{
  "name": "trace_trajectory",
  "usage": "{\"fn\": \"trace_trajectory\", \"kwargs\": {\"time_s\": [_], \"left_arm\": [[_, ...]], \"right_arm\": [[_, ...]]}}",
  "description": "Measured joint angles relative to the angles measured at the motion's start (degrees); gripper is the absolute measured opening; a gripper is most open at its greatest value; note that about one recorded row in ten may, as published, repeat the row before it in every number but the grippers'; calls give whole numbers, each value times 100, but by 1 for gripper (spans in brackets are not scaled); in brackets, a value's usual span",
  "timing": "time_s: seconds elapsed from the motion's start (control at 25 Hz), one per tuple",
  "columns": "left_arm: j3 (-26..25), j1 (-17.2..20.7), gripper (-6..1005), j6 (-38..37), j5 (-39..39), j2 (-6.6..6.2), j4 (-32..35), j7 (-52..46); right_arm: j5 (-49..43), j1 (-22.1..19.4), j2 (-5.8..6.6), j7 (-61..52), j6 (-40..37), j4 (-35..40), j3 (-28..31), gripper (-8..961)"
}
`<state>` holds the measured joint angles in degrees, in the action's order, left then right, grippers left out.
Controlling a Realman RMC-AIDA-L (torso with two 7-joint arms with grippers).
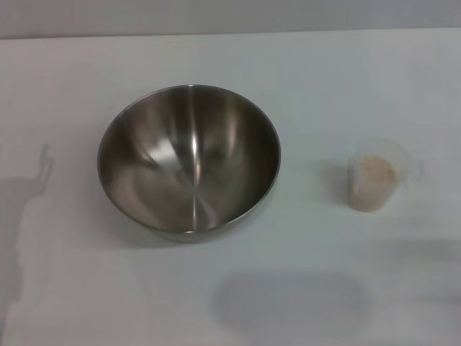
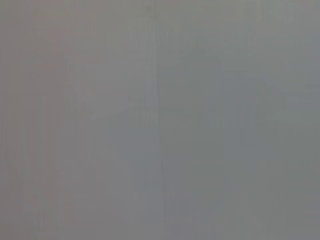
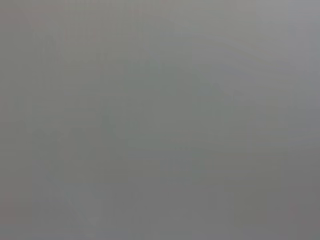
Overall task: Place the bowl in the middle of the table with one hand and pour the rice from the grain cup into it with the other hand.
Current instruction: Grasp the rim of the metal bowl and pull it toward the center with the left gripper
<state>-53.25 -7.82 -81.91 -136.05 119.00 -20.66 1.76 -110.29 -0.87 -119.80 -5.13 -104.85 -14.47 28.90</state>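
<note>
The large stainless-steel bowl [image 1: 189, 160] stands upright and empty on the white table [image 1: 324, 86], a little left of the middle in the head view. The small clear grain cup [image 1: 374, 176] stands upright to its right, apart from it, with pale rice [image 1: 377, 171] inside. Neither gripper shows in the head view. Both wrist views show only a plain grey surface, with no fingers and no objects.
A faint arm-shaped shadow lies on the table at the far left [image 1: 29, 209]. Another soft shadow lies near the front edge [image 1: 292, 303]. The table's far edge [image 1: 230, 34] runs along the top of the head view.
</note>
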Motion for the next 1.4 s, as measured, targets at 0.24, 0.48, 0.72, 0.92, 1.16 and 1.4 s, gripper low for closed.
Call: {"fn": "trace_trajectory", "kwargs": {"time_s": [0.24, 0.48, 0.72, 0.92, 1.16, 1.4], "left_arm": [[35, 0, 787, -1, 0, 0, -6, 0], [94, 0, 787, -55, -9, -6, -47, 1], [333, -138, 786, -629, -19, -61, 19, 50], [299, -276, 785, -310, -19, -130, -264, 23], [-16, -124, 786, 1768, -130, -677, -2110, 88], [-818, 266, 788, 4124, -703, -1034, -3970, 77]], "right_arm": [[4, -6, 1, 0, 0, 5, -11, 846], [-9, 5, 1, 0, 17, 14, -14, 846], [-10, 4, 1, 0, 16, 14, -16, 846], [-9, 8, 2, 0, 17, 12, -16, 846], [5, -2, 9, 1, 8, 15, -16, 847], [9, 11, 10, 2, 4, 38, -11, 847]]}}
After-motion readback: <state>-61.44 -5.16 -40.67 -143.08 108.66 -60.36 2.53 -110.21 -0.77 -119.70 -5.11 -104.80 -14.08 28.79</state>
